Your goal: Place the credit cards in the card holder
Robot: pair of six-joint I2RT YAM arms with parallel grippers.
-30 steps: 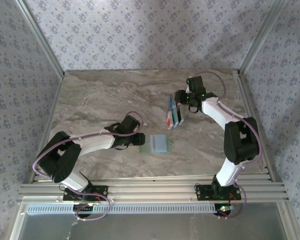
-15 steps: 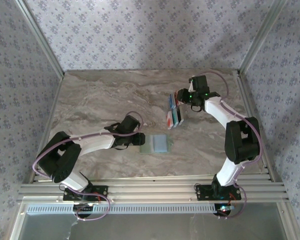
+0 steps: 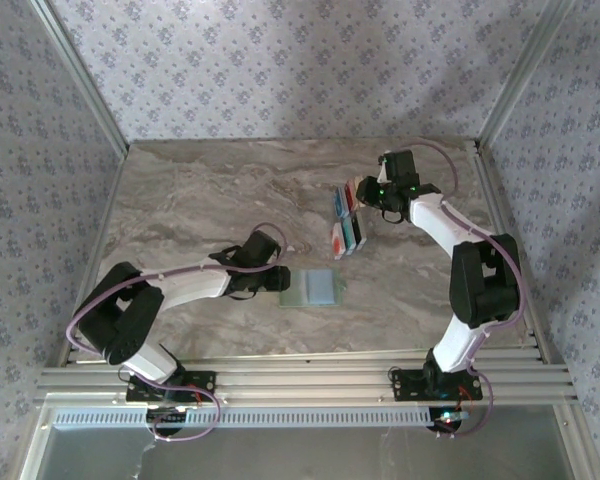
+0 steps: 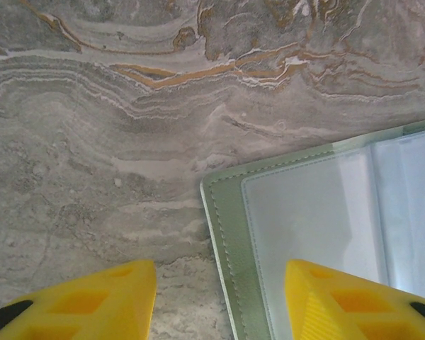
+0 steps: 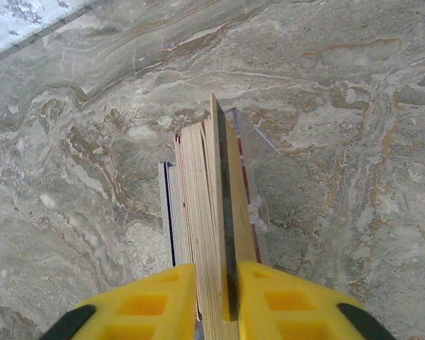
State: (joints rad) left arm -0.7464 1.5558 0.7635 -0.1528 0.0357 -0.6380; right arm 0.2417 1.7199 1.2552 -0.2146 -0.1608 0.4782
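Observation:
The pale green card holder (image 3: 312, 288) lies flat in the middle of the table, its clear pocket facing up (image 4: 304, 212). My left gripper (image 3: 280, 280) is open and low at the holder's left edge (image 4: 219, 297), one finger over the pocket and the other over bare table. Several credit cards (image 3: 348, 236) lie side by side further back on the right. My right gripper (image 3: 366, 196) is at their far end, closing on a tan card (image 5: 211, 212) that I see edge-on between the yellow fingers (image 5: 216, 283). Blue and red card edges (image 5: 168, 212) show just behind it.
The table is a marbled grey-brown slab (image 3: 200, 200) enclosed by patterned walls and metal corner posts (image 3: 80, 80). Aluminium rails (image 3: 300, 375) with the arm bases run along the near edge.
The right gripper has begun closing on the tan card and the cards at its end have shifted slightly. The left arm and the card holder have not moved.

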